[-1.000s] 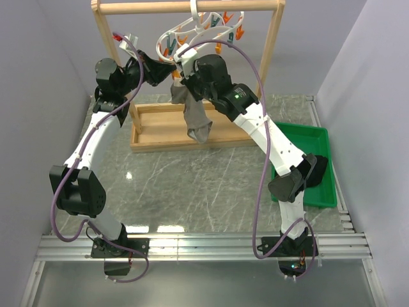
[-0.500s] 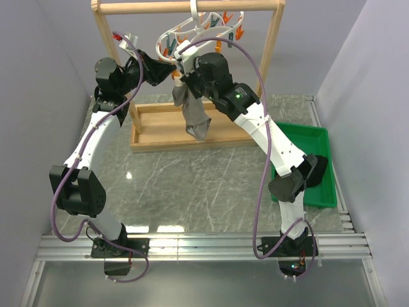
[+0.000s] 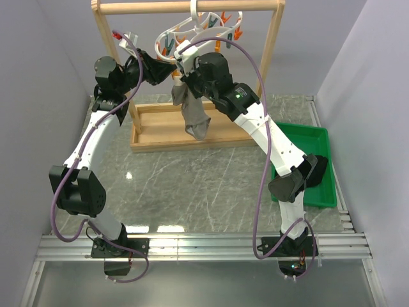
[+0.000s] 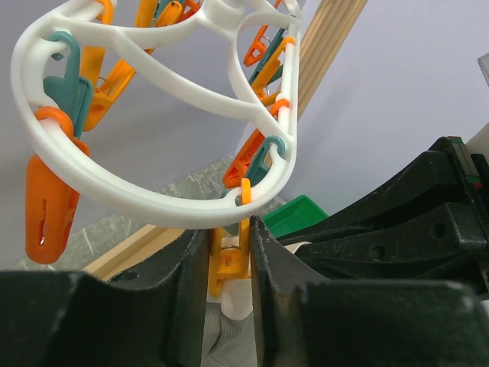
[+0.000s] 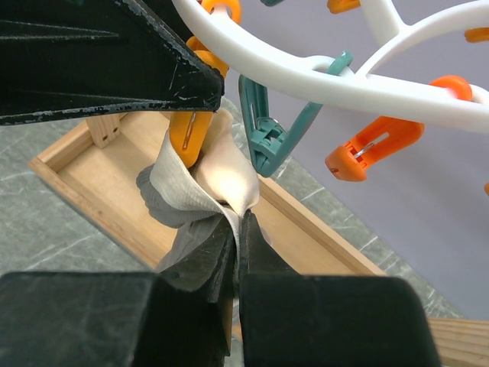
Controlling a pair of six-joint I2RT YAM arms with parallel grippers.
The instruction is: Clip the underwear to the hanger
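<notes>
Both crowd hanger (image 4: 137,208) rim: right gripper (image 5: 238,222) pinches underwear (image 5: 221,180); left gripper (image 4: 228,229) straddles orange clothespin (image 4: 229,264), grip unclear.

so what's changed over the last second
not much: the left claw opened slightly at the hanger, and the underwear's hanging end swung a touch left. the right claw stays shut on the waistband by the orange peg; arms otherwise as before

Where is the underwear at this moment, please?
In the top view the underwear hangs at centre back, below the hanger and above the wooden tray. The right tool pinches its waistband beside an orange clothespin.
</notes>
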